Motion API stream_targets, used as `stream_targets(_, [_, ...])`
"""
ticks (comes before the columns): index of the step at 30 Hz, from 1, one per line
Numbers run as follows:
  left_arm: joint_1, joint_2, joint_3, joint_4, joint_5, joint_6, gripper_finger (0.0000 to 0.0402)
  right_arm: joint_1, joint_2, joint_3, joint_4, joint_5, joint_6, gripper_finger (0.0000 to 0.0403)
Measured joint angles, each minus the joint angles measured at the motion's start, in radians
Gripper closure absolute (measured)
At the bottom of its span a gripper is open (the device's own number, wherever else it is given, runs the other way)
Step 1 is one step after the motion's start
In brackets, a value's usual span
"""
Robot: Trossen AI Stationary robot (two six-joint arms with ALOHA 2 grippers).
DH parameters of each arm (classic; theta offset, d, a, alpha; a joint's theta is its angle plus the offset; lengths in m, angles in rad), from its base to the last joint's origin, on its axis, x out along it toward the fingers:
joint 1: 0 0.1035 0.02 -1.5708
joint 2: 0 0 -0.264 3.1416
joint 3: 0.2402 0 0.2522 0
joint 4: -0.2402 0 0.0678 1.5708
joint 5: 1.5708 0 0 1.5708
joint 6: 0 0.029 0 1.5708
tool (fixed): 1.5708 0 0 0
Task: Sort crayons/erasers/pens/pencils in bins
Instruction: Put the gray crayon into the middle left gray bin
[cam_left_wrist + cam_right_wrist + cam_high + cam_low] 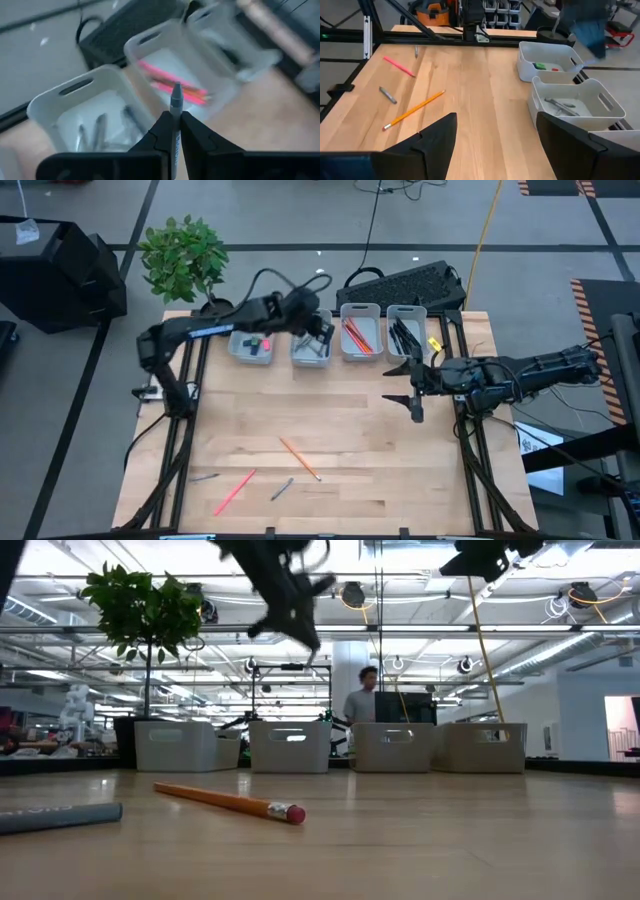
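Four pale bins stand in a row at the table's far edge. One holds erasers (545, 65), the second grey sticks (562, 105), the third red and pink sticks (358, 332), the fourth dark pens (405, 332). My left gripper (175, 117) hangs over the second bin (310, 348), shut on a grey crayon (176, 97). My right gripper (408, 385) stands open at mid-right, above the table, with nothing between its fingers. An orange pencil (300, 458), a pink stick (235, 490) and two grey sticks (282, 488) (205, 476) lie flat near the front. My left gripper pinches the grey crayon's labelled shaft (174, 145) between its two fingers. The crayon runs along the fingers, and its pointed end (176, 92) sticks out past their tips. The fingers slant downward, and the crayon is lifted clear above the bins.
A potted plant (185, 260) stands at the far left corner and a black case (405, 283) lies behind the bins. A person (365, 700) shows in the room beyond the table. Bare wood lies between the bins and the loose sticks.
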Motion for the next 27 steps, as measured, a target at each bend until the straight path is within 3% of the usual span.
stream_targets(9, [0.131,0.219,0.061,-0.043,0.047,-0.021,0.0378,-0.01,0.004,0.0,-0.007,0.058,0.082,0.0138])
stream_targets(22, [0.131,0.383,0.061,-0.174,0.042,-0.1,0.0375,-0.081,0.032,0.0,0.005,0.08,0.105,0.0138])
stream_targets(27, [0.128,0.401,0.061,-0.196,0.036,-0.105,0.0338,-0.096,0.035,0.0,0.008,0.079,0.105,0.0138])
